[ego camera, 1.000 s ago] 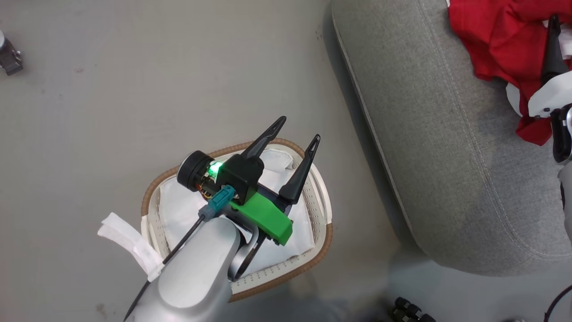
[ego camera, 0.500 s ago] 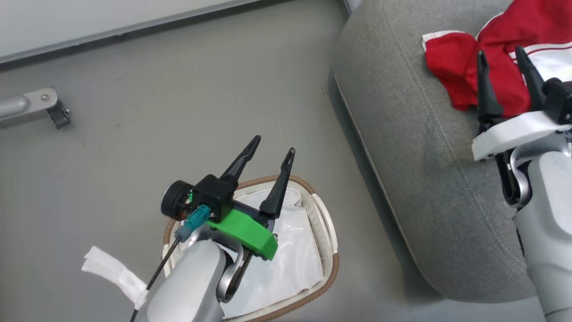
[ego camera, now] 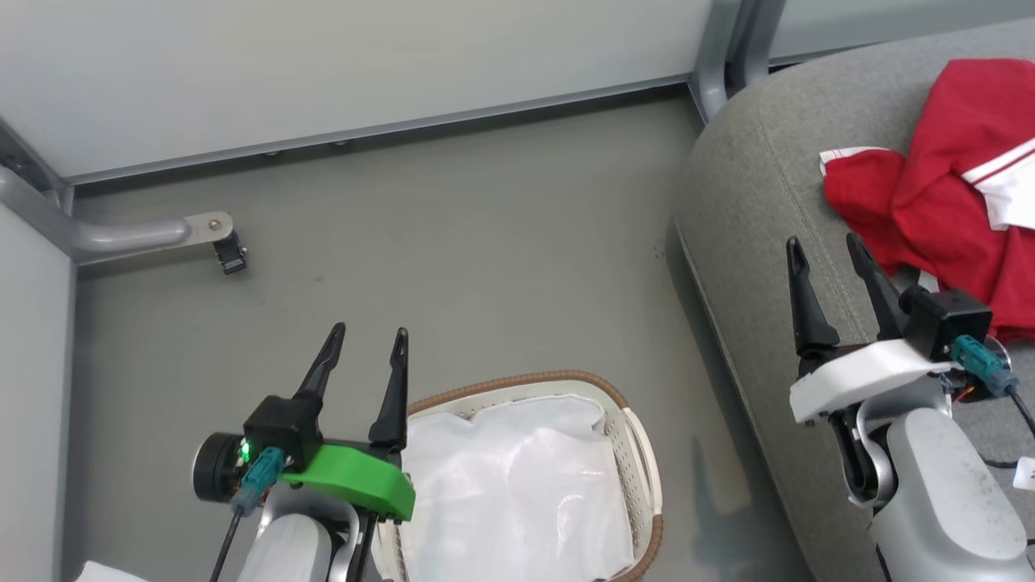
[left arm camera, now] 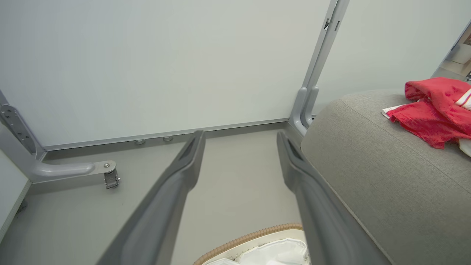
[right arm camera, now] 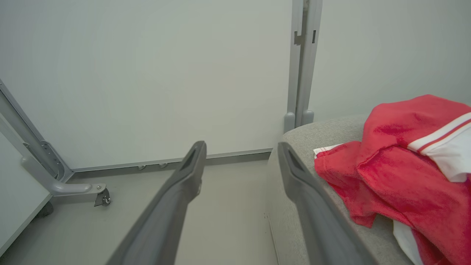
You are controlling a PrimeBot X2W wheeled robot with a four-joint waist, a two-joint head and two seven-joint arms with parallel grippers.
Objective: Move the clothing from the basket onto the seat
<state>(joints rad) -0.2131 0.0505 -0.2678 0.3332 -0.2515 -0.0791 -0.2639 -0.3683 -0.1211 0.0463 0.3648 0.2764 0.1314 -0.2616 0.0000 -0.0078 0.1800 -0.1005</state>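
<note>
- Lying in a crumpled red heap on the seat [ego camera: 752,210], the clothing [ego camera: 946,186] sits near the cushion's far corner, well apart from the basket [ego camera: 517,381]; on that evidence the transfer looks not yet started.
- The basket stands on the floor [ego camera: 485,242] just beside the seat's front edge, with its white liner [ego camera: 517,477] inside and no red visible.
- The left gripper [ego camera: 369,330] hovers beside the basket's rim, fingers spread and empty, probably because nothing there needs picking.
- The right gripper [ego camera: 823,239] hangs over the seat's edge near the clothing, fingers likewise apart, gripping nothing and apparently clear of the cloth.
- Counted: two grippers, one basket, one liner, one seat, one heap; the number of garments in it cannot be told.
</note>
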